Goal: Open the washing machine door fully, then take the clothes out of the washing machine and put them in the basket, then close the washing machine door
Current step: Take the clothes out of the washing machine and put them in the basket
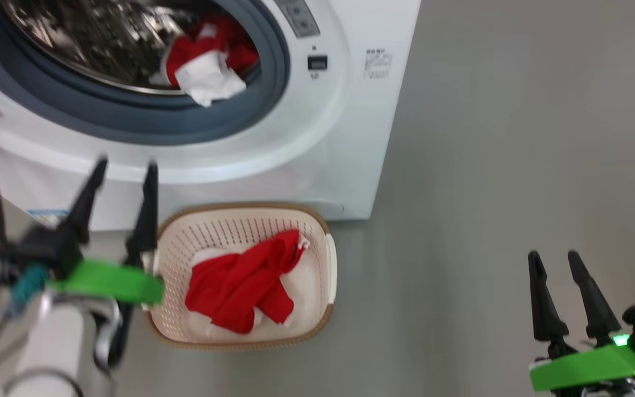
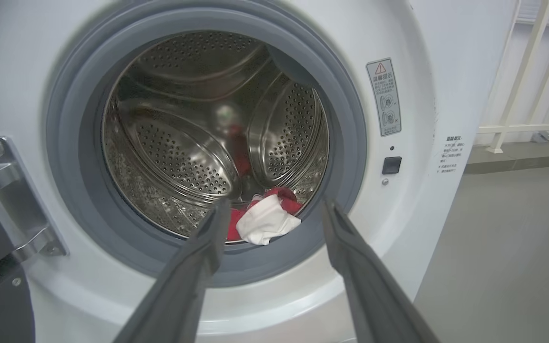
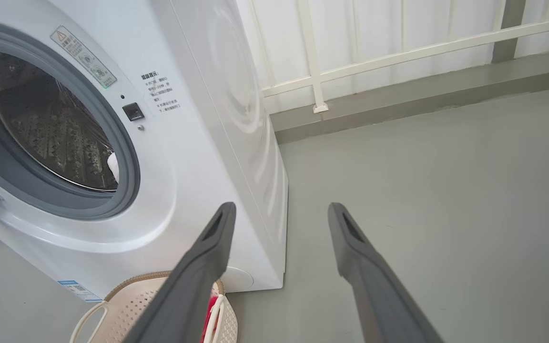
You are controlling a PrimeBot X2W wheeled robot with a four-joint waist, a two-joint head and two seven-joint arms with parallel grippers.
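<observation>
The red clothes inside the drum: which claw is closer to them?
Left. The left claw, open, points at those clothes from outside the washing machine opening. The right claw is off to the side, over floor past the basket.

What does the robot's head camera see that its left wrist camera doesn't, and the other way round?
Head camera's extras: the basket on the floor in front of the machine, a red garment lying in it, and the open right hand low on the right.

Left wrist camera's extras: the white railing off to the side, and the whole round opening of the steel drum.

Both share: the washing machine, the red and white clothes at the drum's front edge, and the open left hand.
</observation>
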